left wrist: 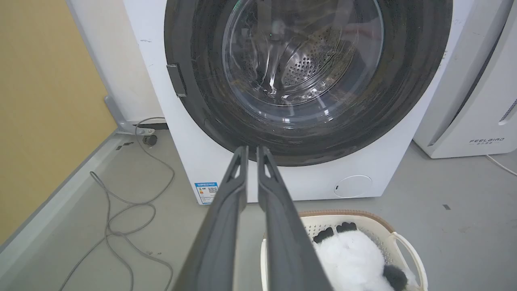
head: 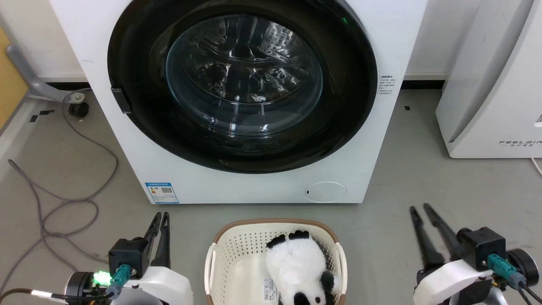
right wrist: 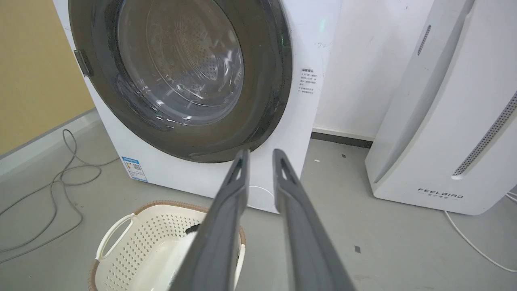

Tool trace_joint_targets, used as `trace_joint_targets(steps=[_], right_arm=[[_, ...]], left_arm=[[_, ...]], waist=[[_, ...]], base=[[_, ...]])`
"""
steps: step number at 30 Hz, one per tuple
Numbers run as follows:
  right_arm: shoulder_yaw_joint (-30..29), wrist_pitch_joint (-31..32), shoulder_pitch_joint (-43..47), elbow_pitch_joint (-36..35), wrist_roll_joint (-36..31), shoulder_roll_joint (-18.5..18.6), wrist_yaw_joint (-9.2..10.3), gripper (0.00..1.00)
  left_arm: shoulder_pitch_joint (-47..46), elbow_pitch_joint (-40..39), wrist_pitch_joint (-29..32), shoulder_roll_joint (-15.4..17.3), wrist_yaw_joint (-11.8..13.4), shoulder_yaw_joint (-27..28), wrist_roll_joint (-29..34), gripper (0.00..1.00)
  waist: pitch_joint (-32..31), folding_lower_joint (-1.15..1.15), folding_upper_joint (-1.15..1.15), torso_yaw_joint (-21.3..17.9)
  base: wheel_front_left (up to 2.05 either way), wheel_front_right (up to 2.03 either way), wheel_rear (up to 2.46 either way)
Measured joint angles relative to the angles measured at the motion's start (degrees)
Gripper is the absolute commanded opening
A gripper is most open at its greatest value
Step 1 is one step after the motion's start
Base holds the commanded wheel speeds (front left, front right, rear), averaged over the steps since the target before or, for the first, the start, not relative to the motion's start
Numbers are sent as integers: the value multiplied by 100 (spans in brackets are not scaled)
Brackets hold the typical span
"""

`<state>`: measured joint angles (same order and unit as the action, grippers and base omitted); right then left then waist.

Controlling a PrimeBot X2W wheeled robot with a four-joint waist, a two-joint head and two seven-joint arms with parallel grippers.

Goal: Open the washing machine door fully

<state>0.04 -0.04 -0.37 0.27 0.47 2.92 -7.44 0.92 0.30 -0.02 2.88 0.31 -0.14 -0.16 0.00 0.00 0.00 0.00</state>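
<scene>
The washing machine door (head: 243, 80) sits closed in the front of the washing machine (head: 254, 188). The head view takes in both tools low over the floor, well short of the door: the left tool (head: 162, 215) barely parted, the right tool (head: 419, 207) a little wider, both empty. Between them stands a basket (head: 214, 258) holding a panda plush (head: 296, 262). The left wrist view brings out the perforated drum (left wrist: 299, 68) behind the glass, and the right wrist view a white appliance (right wrist: 444, 121) beside the machine.

Count: 1 washing machine (head: 254, 188) with 1 door (head: 347, 106), 1 basket (head: 237, 250), 1 toy panda (head: 292, 262), 1 white air unit (head: 487, 106), 2 grippers: left gripper (head: 162, 214), right gripper (head: 418, 206).
</scene>
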Motion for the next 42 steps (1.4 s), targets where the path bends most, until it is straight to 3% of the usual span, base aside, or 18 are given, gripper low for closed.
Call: trace_joint_targets(steps=[11, 12, 13, 23, 33, 42], right_arm=[[2, -20, 0, 41, 63, 0, 0, 100], [3, -31, 0, 51, 64, 0, 0, 85], [1, -32, 0, 63, 73, 0, 0, 0], [4, -93, 16, 140, 205, 0, 0, 0], [92, -268, 18, 225, 1468, 1, 0, 0], [152, -389, 9, 234, 2985, 1, 0, 0]], left_arm=[[1, 15, -63, 0, 1, -22, -34, 100], [1, 19, -67, 0, 1, -24, -53, 100], [1, 22, -88, 0, 0, -29, -54, 100], [1, 85, -211, -1, -47, -71, -157, 100], [1, 136, -334, -1, -57, -102, -233, 100], [0, 172, -417, 0, -100, -130, -309, 100]], waist=[[2, 1, 0, -6], [3, 1, 0, -7], [3, 1, 0, -8], [11, 1, 0, -12], [6, 1, 0, -32], [34, 1, 0, -52]], base=[[0, 0, 0], [0, 0, 0], [0, 0, 0], [0, 0, 0], [0, 0, 0], [0, 0, 0]])
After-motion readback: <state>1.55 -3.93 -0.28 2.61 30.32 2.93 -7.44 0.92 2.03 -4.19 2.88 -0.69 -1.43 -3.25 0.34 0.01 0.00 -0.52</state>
